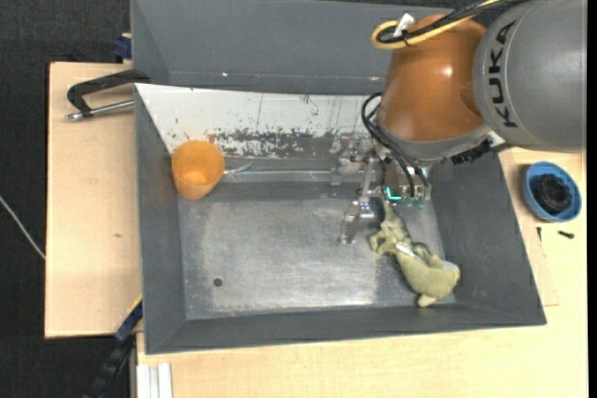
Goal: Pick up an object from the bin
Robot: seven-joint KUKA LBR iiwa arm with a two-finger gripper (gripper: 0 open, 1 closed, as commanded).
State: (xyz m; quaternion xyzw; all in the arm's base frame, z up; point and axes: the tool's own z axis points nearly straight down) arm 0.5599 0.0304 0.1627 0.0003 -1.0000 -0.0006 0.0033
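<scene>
My gripper [366,217] hangs low over the right half of the bin floor, below the orange wrist cover. Its metal fingers point down and to the left, just left of a yellowish-green crumpled soft thing [422,267] that lies near the bin's front right corner. The upper end of that soft thing lies right beside the fingertips; I see nothing between the fingers. An orange cup [197,169] lies on its side at the far left of the bin, well away from the gripper.
The arm reaches in from the right and covers the bin's back right corner. Bare bin floor stretches between the cup and the gripper.
</scene>
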